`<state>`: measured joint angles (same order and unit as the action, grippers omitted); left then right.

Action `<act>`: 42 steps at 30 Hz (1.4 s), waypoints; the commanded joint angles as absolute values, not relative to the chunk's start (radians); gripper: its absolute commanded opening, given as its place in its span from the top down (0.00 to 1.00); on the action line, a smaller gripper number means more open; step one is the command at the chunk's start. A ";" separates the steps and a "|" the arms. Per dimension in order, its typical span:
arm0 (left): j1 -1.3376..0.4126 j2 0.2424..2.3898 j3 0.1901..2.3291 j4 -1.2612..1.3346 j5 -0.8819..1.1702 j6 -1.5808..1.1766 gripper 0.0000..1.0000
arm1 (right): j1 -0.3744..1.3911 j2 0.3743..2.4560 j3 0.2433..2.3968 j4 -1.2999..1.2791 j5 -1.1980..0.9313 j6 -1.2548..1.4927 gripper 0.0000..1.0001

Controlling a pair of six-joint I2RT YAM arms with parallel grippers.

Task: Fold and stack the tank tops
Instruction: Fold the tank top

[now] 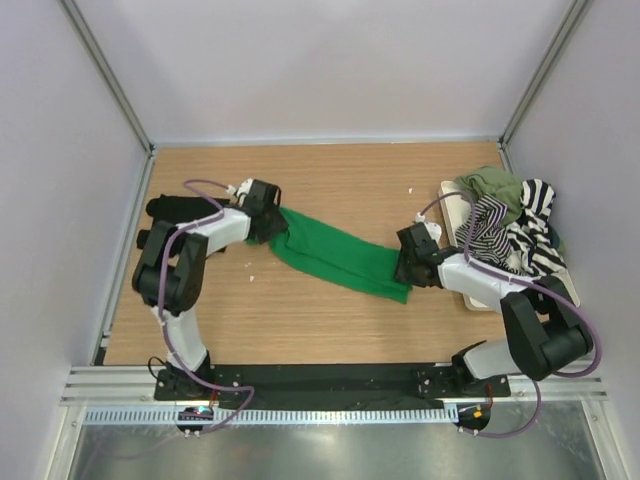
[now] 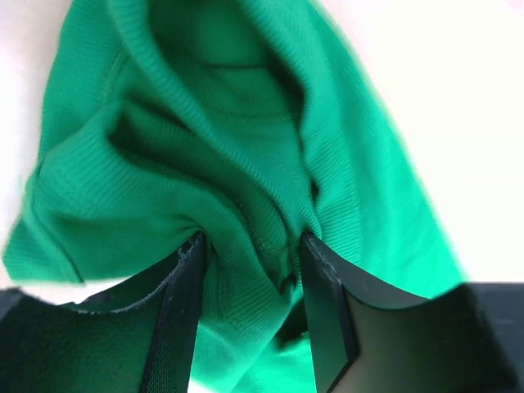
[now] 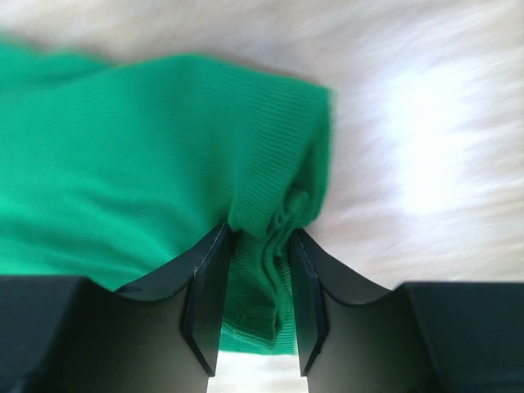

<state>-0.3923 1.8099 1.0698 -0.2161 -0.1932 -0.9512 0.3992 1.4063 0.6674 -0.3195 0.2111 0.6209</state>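
Fingers [image 2: 178, 311] of L gripper [image 1: 268, 225] are part-closed on a bunched end of the green tank top [image 1: 335, 258]. R gripper [image 1: 408, 268] pinches the opp. end. You see it stretched across the table [image 1: 300, 320], prob. to flatten it before folding.

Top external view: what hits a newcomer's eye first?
The bright green tank top, stretched diagonally across the table, left gripper pinching its far end and right gripper its near end. Next, striped and olive tops heaped on the tray at right.
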 commanded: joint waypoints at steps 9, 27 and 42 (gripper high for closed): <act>-0.514 2.233 1.743 -0.316 0.123 -0.743 0.48 | 0.943 1.262 0.629 -0.379 0.063 0.925 0.60; -0.448 1.890 1.603 -0.508 0.009 -0.595 0.12 | 1.035 1.175 0.770 -0.552 0.221 0.847 0.41; -0.804 1.211 0.749 -0.428 -0.123 -0.868 0.14 | 1.031 1.026 0.470 -0.361 0.045 1.003 0.48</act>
<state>-0.7753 1.3140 0.8165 -0.4690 -0.0994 -0.7647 1.0298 1.0569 0.4900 -0.4366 0.0872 0.9543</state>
